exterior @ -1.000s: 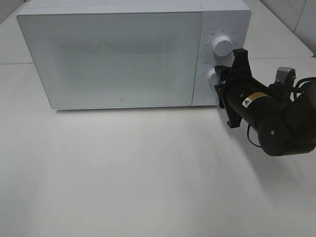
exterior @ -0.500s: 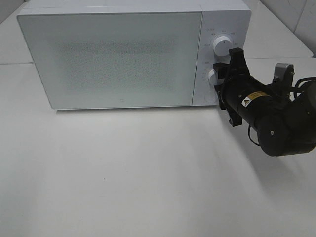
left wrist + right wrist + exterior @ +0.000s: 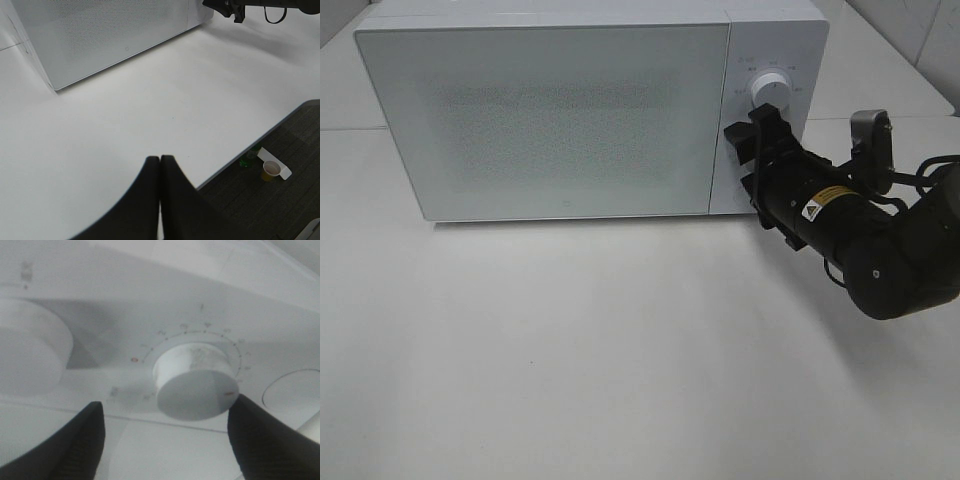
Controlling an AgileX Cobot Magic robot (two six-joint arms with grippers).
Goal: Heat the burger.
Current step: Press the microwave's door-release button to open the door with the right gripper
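1. Now, straddling the lower dial [image 3: 195, 387] with the right gripper [image 3: 742, 160], jaws spread wide. Fingers [image 3: 75, 440] well off it on one side, just beside its rim on the other; pinching nothing.
2. Looks like setting the timer. Centre up first, so as to close evenly from both sides. Squeeze square on the rim, then twist about the dial's own axis, no dragging sideways.
3. Mind the upper dial [image 3: 772, 88], close by on the same panel; keep the wrist off it through the turn.
4. No sign of the burger anywhere. Probably inside the microwave [image 3: 550, 115] behind the shut, frosted door, but no telling through it.
5. Over to the left gripper [image 3: 160, 172]: pressed together, holding nothing, hanging above the table [image 3: 620, 350], well apart from the microwave.
6. Plenty of open room in front of the door for backing straight out. Watch the table edge [image 3: 240, 145] near the left gripper, and don't push in against the microwave's front face.
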